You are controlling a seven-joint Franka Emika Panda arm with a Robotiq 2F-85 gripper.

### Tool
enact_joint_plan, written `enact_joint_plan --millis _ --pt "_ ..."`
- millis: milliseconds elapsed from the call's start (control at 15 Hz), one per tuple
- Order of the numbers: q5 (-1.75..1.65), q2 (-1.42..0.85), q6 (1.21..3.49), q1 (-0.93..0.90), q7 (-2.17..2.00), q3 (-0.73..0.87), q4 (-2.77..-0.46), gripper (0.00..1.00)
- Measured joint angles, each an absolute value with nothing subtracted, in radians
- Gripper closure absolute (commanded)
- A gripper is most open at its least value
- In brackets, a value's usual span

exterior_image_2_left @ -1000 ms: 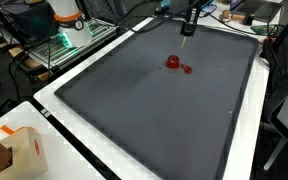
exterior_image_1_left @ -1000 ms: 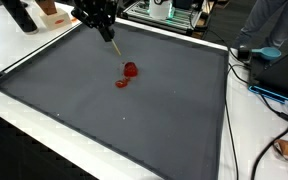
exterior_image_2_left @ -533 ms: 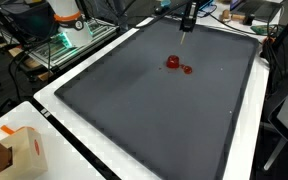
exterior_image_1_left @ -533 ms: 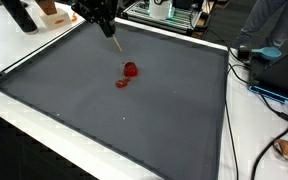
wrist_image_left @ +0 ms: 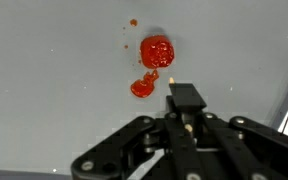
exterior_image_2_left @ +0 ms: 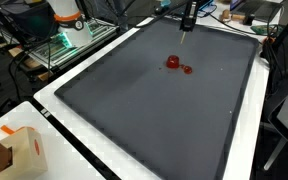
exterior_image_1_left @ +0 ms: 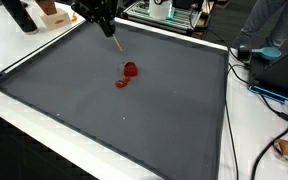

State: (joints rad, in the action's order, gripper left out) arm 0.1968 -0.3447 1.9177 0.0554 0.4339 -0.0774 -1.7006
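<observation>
A red rounded blob (exterior_image_1_left: 131, 69) lies on the dark grey mat (exterior_image_1_left: 134, 125), with a smaller flat red piece (exterior_image_1_left: 122, 83) beside it; both also show as the blob (exterior_image_2_left: 172, 62) and the piece (exterior_image_2_left: 187, 69). My gripper (exterior_image_1_left: 100, 14) hangs above the mat's far edge, shut on a thin tan stick (exterior_image_1_left: 115, 42) that points down toward the mat. The stick's tip is short of the blob and above the mat. In the wrist view the gripper (wrist_image_left: 186, 112) holds the stick, just below the red blob (wrist_image_left: 157, 51) and the flat piece (wrist_image_left: 143, 87).
The mat lies on a white table (exterior_image_1_left: 39, 45). A cardboard box (exterior_image_2_left: 14, 150) sits at one corner. Cables (exterior_image_1_left: 269, 95) and equipment run beside the mat. A person in blue (exterior_image_1_left: 274, 30) stands beside the table. A robot base (exterior_image_2_left: 66, 15) stands nearby.
The gripper with the stick has lifted slightly and drawn a little away from the red blob. The red pieces have not moved.
</observation>
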Motion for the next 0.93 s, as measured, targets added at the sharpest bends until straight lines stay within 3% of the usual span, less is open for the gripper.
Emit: enact_joint_plan --millis 333,933 --pt "0.231 -0.35 1.908 0.064 0.47 -0.077 -1.698 0.97" --pt "0.558 -0.412 1.734 0.188 0.912 -0.081 -1.673 0.97"
